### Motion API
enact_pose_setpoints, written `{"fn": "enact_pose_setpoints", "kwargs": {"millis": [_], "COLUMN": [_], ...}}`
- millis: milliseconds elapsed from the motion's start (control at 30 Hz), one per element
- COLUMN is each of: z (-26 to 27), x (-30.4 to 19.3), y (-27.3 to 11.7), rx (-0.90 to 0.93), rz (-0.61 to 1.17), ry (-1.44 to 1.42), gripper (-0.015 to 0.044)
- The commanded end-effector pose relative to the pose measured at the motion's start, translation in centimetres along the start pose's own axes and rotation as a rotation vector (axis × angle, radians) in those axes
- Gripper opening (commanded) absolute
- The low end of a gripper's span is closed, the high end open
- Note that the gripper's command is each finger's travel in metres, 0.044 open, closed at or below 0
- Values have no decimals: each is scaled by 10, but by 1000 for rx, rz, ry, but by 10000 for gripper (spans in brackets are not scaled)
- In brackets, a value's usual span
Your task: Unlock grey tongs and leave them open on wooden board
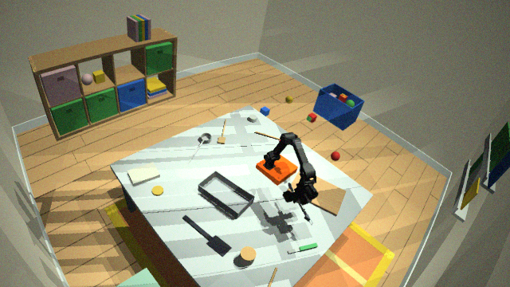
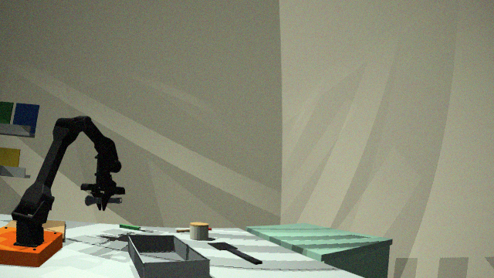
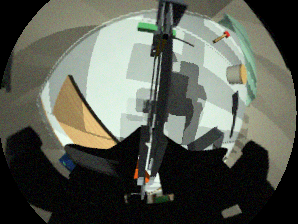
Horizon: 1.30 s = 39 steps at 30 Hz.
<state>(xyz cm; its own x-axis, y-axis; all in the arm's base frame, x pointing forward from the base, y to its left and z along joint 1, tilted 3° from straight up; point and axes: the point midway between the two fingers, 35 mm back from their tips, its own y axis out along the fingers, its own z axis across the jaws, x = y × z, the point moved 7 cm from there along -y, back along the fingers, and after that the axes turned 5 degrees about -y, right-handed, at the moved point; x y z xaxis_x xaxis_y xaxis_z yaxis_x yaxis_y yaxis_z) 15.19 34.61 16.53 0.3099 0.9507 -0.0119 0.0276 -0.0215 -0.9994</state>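
Observation:
The grey tongs [image 1: 306, 215] [image 2: 116, 200] [image 3: 165, 67] are held in the air by my gripper [image 1: 301, 201] [image 2: 102, 208] [image 3: 147, 130], which points down and is shut on them. They lie about level, not tips down, with their two arms close together. Whether the lock holds cannot be seen. The wooden board [image 1: 332, 196] [image 3: 75, 117] lies on the table beside the arm, partly hidden behind it in the top view. The gripper and tongs are high above the table, near the board's edge. The roasting tin [image 1: 215, 205] [image 2: 175, 268] stands apart from them, with no tongs across it.
The orange arm base [image 1: 279, 177] [image 2: 23, 256] is near the board. A green-handled tool [image 1: 308, 247] [image 3: 147, 27], a round pot with a tan top [image 1: 248, 253] [image 2: 199, 232] and a black spatula [image 1: 219, 245] [image 2: 228, 247] lie or stand on the table [image 1: 179, 199].

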Motion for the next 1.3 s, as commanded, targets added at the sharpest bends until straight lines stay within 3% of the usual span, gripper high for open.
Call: {"fn": "enact_pose_setpoints", "kwargs": {"millis": [0,633,1267], "z": [30,153,264], "x": [3,-15,-71], "y": [-1,-3,-4], "rx": [6,22,32], "rz": [-5,-8,-1], "ry": [-59,-329,-597], "gripper": [-150,-150,-150]}}
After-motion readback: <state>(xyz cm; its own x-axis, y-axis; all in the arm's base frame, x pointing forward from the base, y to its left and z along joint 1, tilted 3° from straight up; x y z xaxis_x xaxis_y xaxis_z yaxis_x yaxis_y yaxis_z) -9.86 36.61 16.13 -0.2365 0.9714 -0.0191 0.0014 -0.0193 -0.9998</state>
